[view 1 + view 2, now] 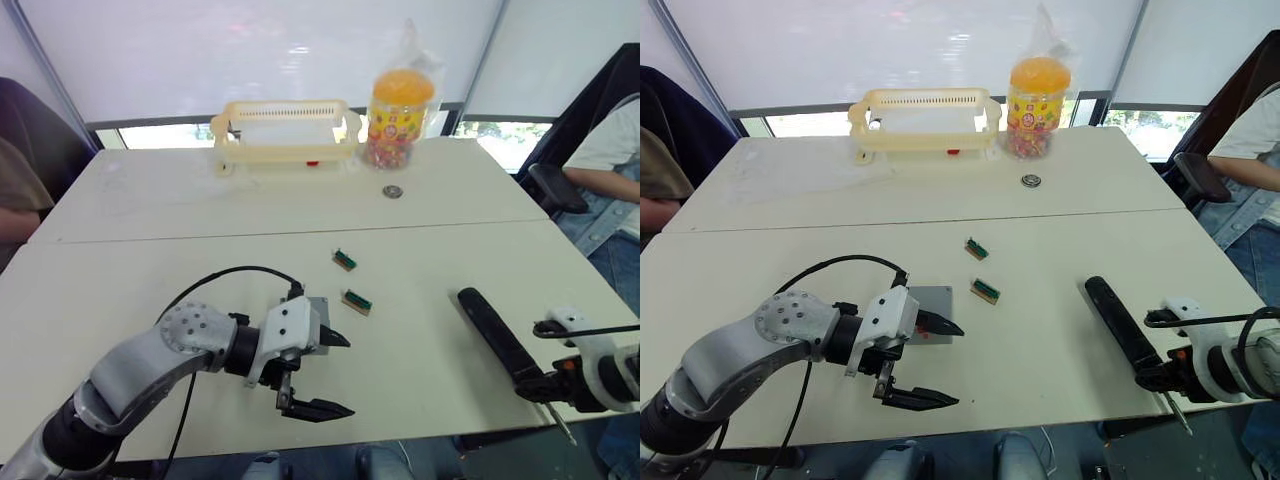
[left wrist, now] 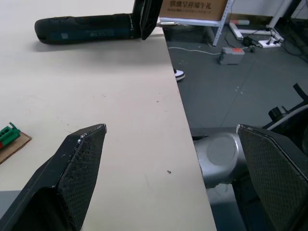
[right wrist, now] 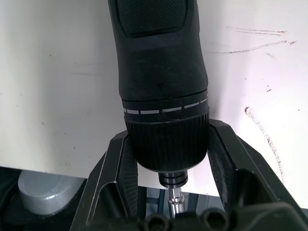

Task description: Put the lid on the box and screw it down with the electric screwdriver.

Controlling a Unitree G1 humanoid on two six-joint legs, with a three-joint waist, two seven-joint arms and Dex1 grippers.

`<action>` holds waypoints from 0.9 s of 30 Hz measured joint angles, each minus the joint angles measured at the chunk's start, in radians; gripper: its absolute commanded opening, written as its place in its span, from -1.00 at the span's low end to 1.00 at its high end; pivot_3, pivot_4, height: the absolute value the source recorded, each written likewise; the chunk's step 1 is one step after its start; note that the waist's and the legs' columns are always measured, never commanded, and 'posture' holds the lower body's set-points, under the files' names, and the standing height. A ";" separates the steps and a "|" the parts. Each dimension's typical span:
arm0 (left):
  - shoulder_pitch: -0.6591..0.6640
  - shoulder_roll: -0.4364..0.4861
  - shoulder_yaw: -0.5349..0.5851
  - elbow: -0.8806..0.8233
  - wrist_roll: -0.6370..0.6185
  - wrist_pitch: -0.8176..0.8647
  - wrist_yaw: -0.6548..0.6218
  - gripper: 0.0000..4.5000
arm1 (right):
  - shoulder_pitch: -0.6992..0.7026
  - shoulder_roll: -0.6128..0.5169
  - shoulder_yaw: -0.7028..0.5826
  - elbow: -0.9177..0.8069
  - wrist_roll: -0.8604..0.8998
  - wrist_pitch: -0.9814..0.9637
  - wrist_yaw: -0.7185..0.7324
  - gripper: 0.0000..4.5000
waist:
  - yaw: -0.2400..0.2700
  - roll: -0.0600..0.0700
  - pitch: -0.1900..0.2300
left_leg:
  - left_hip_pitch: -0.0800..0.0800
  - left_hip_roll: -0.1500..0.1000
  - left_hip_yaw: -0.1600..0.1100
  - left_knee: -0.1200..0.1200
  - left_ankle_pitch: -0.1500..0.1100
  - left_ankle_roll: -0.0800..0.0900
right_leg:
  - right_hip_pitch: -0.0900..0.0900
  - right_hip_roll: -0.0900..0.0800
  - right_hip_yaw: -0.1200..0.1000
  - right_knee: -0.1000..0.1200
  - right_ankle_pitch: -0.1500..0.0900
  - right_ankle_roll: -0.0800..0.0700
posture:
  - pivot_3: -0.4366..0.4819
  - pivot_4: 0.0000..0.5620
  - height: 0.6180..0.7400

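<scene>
A grey square box [image 1: 932, 303] with a small red mark on its near side lies on the table, partly hidden by my left gripper [image 1: 940, 362]. Its top is a flat grey face, and I cannot tell the lid apart from it. The left gripper is open and empty just in front of the box, one finger over the table and the other past the table's near edge [image 2: 179, 120]. The electric screwdriver [image 1: 497, 332], a long black stick, lies at the right with its metal bit [image 1: 560, 424] hanging over the edge. My right gripper [image 3: 168, 139] is shut on its collar.
Two small green-and-brown parts [image 1: 345, 259] [image 1: 357, 300] lie mid-table. A small round metal piece [image 1: 392, 191], a yellow basket [image 1: 287, 128] and an orange-lidded candy jar [image 1: 400, 115] stand further back. People sit at the left [image 1: 25, 170] and right [image 1: 610, 160].
</scene>
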 measured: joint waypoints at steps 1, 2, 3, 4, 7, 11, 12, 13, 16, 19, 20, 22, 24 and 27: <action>0.002 0.006 0.001 0.001 0.000 -0.001 -0.001 1.00 | -0.008 0.004 0.005 0.002 -0.003 0.005 -0.003 -0.28 | 0.000 -0.001 -0.001 | 0.000 0.000 0.000 0.000 0.000 0.000 | 0.000 0.000 0.000 0.000 0.000 0.000 | -0.05 -0.47 1.00; 0.002 0.009 0.002 0.004 0.001 -0.002 -0.003 1.00 | -0.015 0.004 0.010 0.007 -0.004 0.007 -0.004 -0.28 | 0.000 -0.001 -0.001 | 0.000 0.000 0.000 0.000 0.000 0.000 | 0.000 0.000 0.000 0.000 0.000 0.000 | -0.05 -0.47 1.00; 0.002 0.010 0.004 0.007 0.001 -0.004 -0.004 1.00 | -0.020 0.004 0.015 0.011 -0.005 0.007 -0.003 -0.28 | 0.000 -0.002 -0.001 | 0.000 0.000 0.000 0.000 0.000 0.000 | 0.000 0.000 0.000 0.000 0.000 0.000 | -0.05 -0.47 1.00; 0.002 0.012 0.005 0.013 0.002 -0.006 -0.004 1.00 | -0.030 0.004 0.025 0.018 -0.006 0.006 -0.001 -0.28 | -0.001 -0.003 -0.001 | 0.001 0.000 0.000 0.000 0.000 0.000 | 0.000 0.000 0.000 0.000 0.000 0.000 | -0.05 -0.47 1.00; 0.001 0.012 0.005 0.026 0.016 -0.017 -0.003 1.00 | -0.049 -0.005 0.058 0.043 -0.013 -0.024 0.006 0.18 | -0.003 -0.005 -0.003 | 0.001 0.000 0.000 0.000 0.000 0.000 | 0.001 0.000 0.000 0.000 0.001 -0.001 | -0.05 -0.47 1.00; -0.001 0.004 0.004 0.034 0.024 -0.023 -0.001 1.00 | -0.105 -0.004 0.104 0.085 -0.049 -0.074 -0.006 0.98 | 0.004 -0.003 -0.003 | 0.000 0.000 0.000 0.001 0.000 0.000 | 0.000 0.000 0.001 0.000 0.000 0.000 | -0.05 -0.47 1.00; -0.001 0.004 0.005 0.035 0.025 -0.023 0.000 1.00 | -0.121 -0.003 0.114 0.092 -0.051 -0.080 -0.007 0.98 | 0.005 -0.003 -0.003 | -0.001 0.000 0.000 0.001 0.000 0.000 | 0.000 0.000 0.001 0.000 0.000 0.000 | -0.05 -0.47 1.00; 0.000 0.005 0.005 0.035 0.025 -0.024 0.000 1.00 | -0.132 -0.002 0.119 0.100 -0.055 -0.084 -0.008 0.98 | 0.006 -0.003 -0.003 | -0.001 0.000 0.000 0.000 0.000 0.000 | -0.001 0.000 0.000 0.000 0.000 0.000 | -0.05 -0.47 1.00; 0.006 0.006 0.005 0.036 0.031 -0.024 0.002 1.00 | -0.155 -0.002 0.145 0.125 -0.070 -0.102 -0.008 0.98 | 0.009 -0.002 -0.002 | -0.002 0.000 -0.001 0.000 0.000 0.000 | -0.001 0.000 0.000 0.000 0.000 0.000 | -0.05 -0.47 1.00; 0.010 0.007 0.005 0.036 0.032 -0.024 0.002 1.00 | -0.145 -0.014 0.155 0.125 -0.076 -0.124 0.010 0.98 | 0.009 -0.002 -0.002 | -0.001 0.000 -0.001 0.000 0.000 0.000 | -0.001 0.000 0.000 0.000 0.000 0.000 | -0.05 -0.47 1.00; 0.011 0.009 0.006 0.036 0.032 -0.024 0.002 1.00 | -0.136 -0.019 0.155 0.122 -0.079 -0.133 0.018 0.98 | 0.009 -0.002 -0.002 | -0.001 0.000 -0.001 0.000 0.000 0.000 | -0.001 0.000 0.000 0.000 0.000 0.000 | -0.05 -0.47 1.00; 0.021 0.017 0.010 0.036 0.033 -0.025 0.002 1.00 | -0.102 -0.047 0.154 0.112 -0.080 -0.156 0.043 0.98 | 0.010 -0.001 -0.002 | -0.001 0.000 -0.001 0.000 0.000 0.000 | -0.001 0.000 0.000 0.000 0.000 0.000 | -0.05 -0.47 1.00; 0.036 0.022 0.013 0.036 0.036 -0.026 0.001 1.00 | -0.076 -0.063 0.147 0.110 -0.080 -0.167 0.061 0.98 | 0.011 -0.001 -0.002 | -0.001 0.000 -0.001 0.000 0.000 0.000 | -0.001 0.000 0.000 0.000 0.000 0.000 | -0.05 -0.47 1.00; 0.038 0.020 0.013 0.037 0.042 -0.031 0.002 1.00 | -0.059 -0.064 0.132 0.105 -0.080 -0.166 0.073 0.98 | 0.012 -0.001 -0.002 | -0.001 0.000 -0.001 0.000 0.000 0.000 | -0.001 0.000 0.000 0.000 0.000 0.000 | -0.05 -0.47 1.00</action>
